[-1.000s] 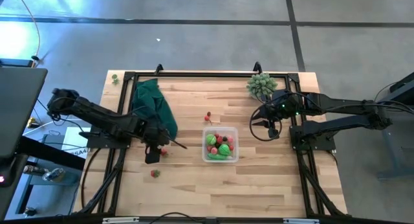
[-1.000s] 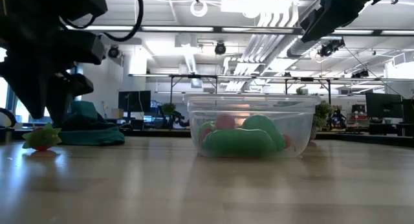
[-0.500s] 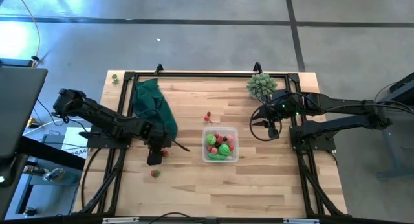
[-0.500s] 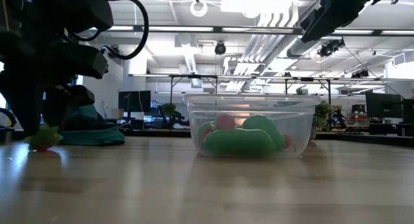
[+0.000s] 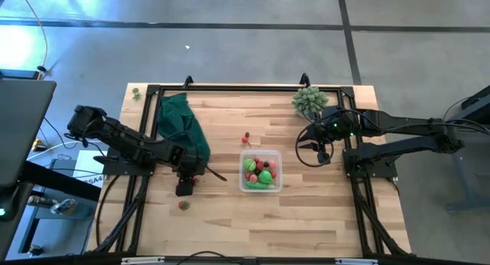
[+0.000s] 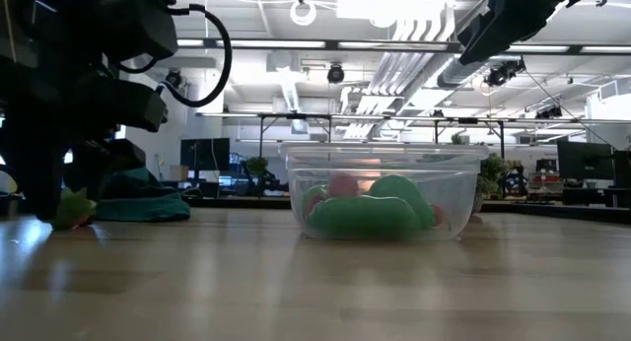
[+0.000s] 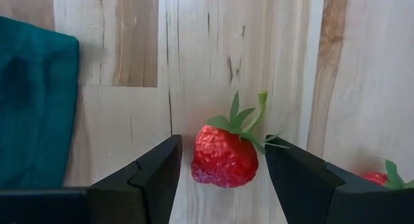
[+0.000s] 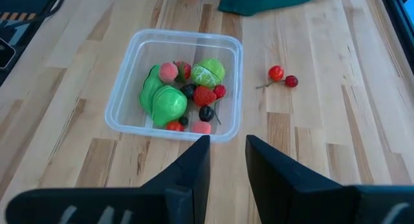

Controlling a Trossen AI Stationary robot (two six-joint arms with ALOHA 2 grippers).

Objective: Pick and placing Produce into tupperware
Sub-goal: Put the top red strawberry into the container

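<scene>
Both arms are matte black, built of 6 jointed, blocky segments. Thin black cables run along them, and 1 hangs in a round loop near the right hand (image 5: 322, 152). The left hand (image 7: 220, 179) ends in 2 flat black fingers (image 7: 152, 179) with angular, bevelled edges; the right arm's fingers (image 8: 187, 175) look the same.

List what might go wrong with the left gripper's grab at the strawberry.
1. The left gripper is open with the strawberry between its fingers, not yet clamped; closing off-centre may squirt it away.
2. The green cloth lies right beside, so a finger might snag it.
3. The tupperware already holds several pieces, so a dropped berry may bounce out.
</scene>
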